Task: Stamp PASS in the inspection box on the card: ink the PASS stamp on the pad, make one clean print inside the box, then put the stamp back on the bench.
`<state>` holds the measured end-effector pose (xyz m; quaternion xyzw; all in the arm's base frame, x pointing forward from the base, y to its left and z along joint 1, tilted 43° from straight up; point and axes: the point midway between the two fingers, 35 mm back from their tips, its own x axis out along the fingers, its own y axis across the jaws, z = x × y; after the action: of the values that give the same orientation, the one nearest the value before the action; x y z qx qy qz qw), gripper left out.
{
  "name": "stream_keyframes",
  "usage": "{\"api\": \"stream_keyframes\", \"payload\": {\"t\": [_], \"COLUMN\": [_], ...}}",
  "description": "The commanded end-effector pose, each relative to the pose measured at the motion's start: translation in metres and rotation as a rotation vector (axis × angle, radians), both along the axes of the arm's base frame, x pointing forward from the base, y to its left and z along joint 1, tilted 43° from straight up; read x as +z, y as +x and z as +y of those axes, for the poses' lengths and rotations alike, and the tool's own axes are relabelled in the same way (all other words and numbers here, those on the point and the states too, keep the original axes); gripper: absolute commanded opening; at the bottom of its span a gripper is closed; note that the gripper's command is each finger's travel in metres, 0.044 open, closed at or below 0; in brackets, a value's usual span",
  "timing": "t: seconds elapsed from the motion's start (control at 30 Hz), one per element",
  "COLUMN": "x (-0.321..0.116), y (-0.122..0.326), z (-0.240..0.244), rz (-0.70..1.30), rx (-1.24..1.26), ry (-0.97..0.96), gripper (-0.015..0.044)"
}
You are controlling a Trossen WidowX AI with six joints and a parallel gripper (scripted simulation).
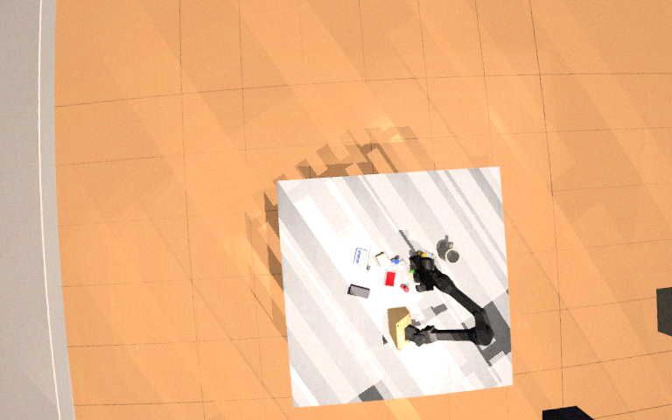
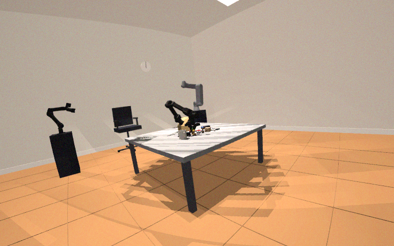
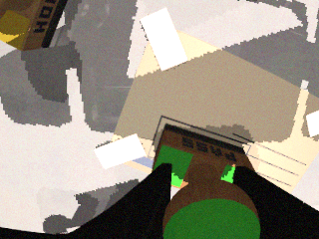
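Observation:
My gripper [image 3: 202, 174] is shut on the PASS stamp [image 3: 209, 149], a brown block with a green-topped knob, upright between the fingers. The cream card [image 3: 199, 90] lies under it, partly in shadow. The stamp's base sits within the thin dark outline of the inspection box [image 3: 199, 128], low at the card. Whether it touches cannot be told, and the card under the base is hidden. A red pad [image 1: 389, 278] in a white case lies left of the arm in the top view.
A brown HOLD stamp [image 3: 42, 20] with yellow stands at the wrist view's upper left. White strips [image 3: 163, 39] [image 3: 120, 151] lie over the card's edges. A grey mug [image 1: 451, 255] [image 2: 182, 135] is beside the arm. A dark block [image 1: 358, 290] and a blue-marked white item [image 1: 360, 256] lie farther left.

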<state>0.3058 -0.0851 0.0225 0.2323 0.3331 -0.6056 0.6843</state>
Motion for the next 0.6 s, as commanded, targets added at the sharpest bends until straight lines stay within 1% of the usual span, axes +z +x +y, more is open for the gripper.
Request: {"api": "stream_keyframes", "payload": {"t": [0.0, 0.57], "x": [0.0002, 0.0025], "y": [0.0004, 0.0003], "z": [-0.001, 0.0011], "rz": [0.0, 0.0], "rx": [0.001, 0.001], "ry": [-0.004, -0.004], "gripper": [0.0, 0.0]}}
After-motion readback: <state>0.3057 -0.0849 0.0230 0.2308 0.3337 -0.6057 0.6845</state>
